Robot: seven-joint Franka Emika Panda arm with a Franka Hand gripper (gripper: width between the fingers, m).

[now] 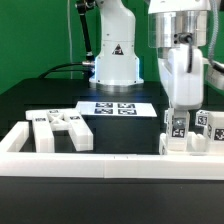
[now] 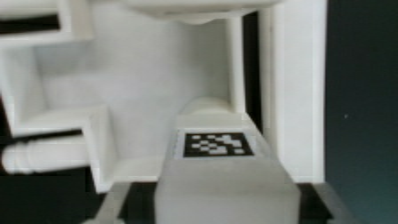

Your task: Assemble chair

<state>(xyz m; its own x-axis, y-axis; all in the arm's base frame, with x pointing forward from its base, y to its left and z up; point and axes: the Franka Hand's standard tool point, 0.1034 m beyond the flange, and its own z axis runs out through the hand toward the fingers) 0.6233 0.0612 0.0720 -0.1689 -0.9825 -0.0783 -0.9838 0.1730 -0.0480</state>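
Chair parts lie in two groups. On the exterior view's right, a cluster of white tagged pieces stands against the front rail. My gripper has come down from above onto the nearest of them, an upright tagged bar. In the wrist view this bar shows its square tag and runs straight between my gripper jaws, which are shut on its sides. Other white chair pieces lie beside it, one with a round peg. A frame of two long bars joined by a crosspiece lies on the exterior view's left.
The marker board lies flat mid-table in front of the arm's base. A long white border rail runs along the front, with a short side rail on the exterior view's left. The table is black.
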